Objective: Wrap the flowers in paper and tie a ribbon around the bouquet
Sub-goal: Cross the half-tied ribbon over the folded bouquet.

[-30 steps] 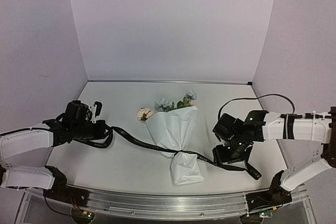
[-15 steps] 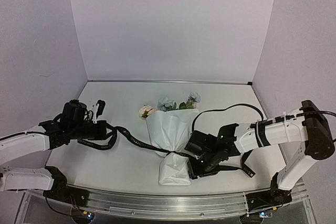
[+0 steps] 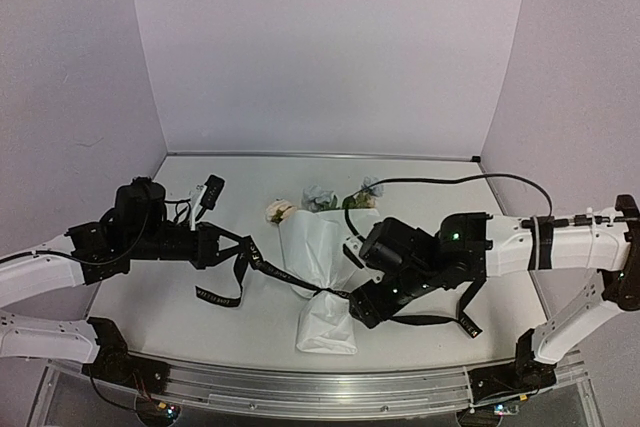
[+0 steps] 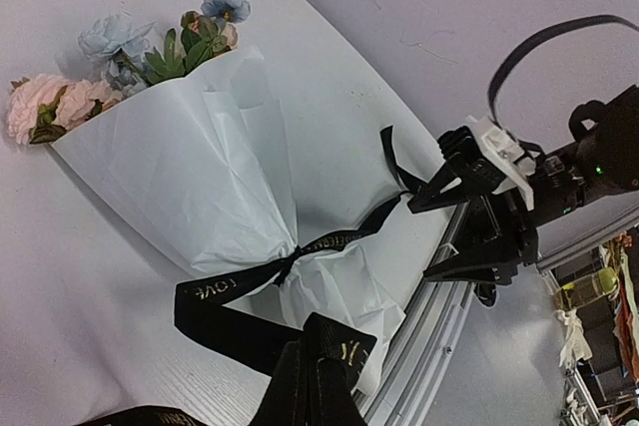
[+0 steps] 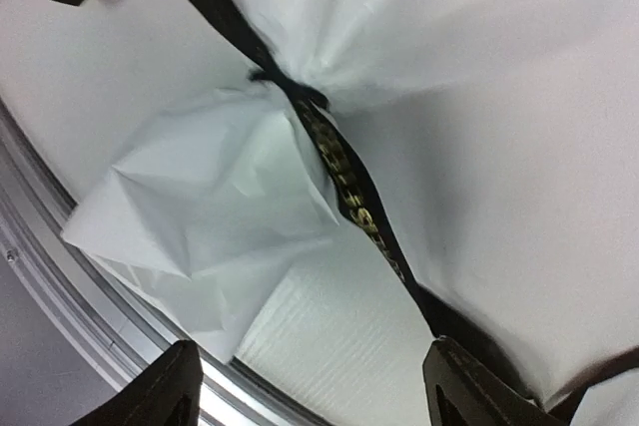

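- Lying on the bench [image 3: 440, 197] at the middle of the frame, the bouquet [image 3: 322, 257] points its blooms toward the back wall and its narrow tail toward the near rail
- The ribbon [image 3: 285, 277] is cinched round the bouquet's pinched neck, one end running left, the other right
- Left pincer [image 3: 243, 250], left of the bouquet, is clamped on the ribbon's left end, a slack loop drooping below it
- Right pincer [image 5: 312, 366] hangs over the neck, jaws wide apart
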`<state>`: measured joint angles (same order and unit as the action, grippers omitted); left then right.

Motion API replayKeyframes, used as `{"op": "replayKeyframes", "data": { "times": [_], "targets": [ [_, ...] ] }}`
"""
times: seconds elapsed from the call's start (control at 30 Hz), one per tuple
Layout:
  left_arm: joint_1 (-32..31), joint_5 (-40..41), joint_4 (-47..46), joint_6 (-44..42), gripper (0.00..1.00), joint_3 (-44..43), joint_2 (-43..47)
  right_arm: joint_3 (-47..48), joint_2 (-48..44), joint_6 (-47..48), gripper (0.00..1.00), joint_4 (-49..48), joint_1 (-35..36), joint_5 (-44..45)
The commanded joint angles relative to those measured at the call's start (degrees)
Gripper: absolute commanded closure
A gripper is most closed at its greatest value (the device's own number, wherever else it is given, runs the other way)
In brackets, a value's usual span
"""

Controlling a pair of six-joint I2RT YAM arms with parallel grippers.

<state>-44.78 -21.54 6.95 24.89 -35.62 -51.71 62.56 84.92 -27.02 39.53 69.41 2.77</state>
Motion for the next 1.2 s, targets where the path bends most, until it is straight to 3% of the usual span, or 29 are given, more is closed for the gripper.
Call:
{"op": "replayKeyframes", "data": {
  "times": [0.0,0.1,0.33,0.77,0.93,1.0,1.07,1.17],
  "targets": [
    [-0.31,1.57,-2.47,-0.84,1.0,-3.45,1.44,3.66,5.07,21.47,0.19,-16.46,-0.07,-1.18],
    [-0.31,4.89,-1.45,-0.72,1.0,-4.48,3.44,6.69,10.99,31.4,0.15,-24.43,-0.24,-5.19],
    [-0.31,6.21,0.08,-0.47,1.0,-4.82,5.63,15.36,21.57,35.9,0.09,-31.02,-2.31,-9.65],
    [-0.31,8.24,1.59,-0.93,1.0,-6.51,6.96,23.3,28.99,30.0,0.17,-38.34,-6.02,-11.68],
    [-0.31,11.04,3.27,-1.25,1.0,-6.39,8.18,21.5,27.89,29.02,0.29,-38.6,-6.11,-11.1],
    [-0.31,11.62,3.6,-1.25,1.0,-6.02,8.48,20.47,27.17,28.43,0.39,-38.89,-6.1,-11.11],
    [-0.32,13.03,4.38,-1.13,1.0,-5.86,8.59,19.67,26.43,27.9,0.61,-39.05,-6.09,-11.1],
    [-0.33,15.75,6.04,-0.88,1.0,-5.66,7.73,17.27,24.28,26.77,0.76,-39.09,-6.1,-11.18]
  ]
}}
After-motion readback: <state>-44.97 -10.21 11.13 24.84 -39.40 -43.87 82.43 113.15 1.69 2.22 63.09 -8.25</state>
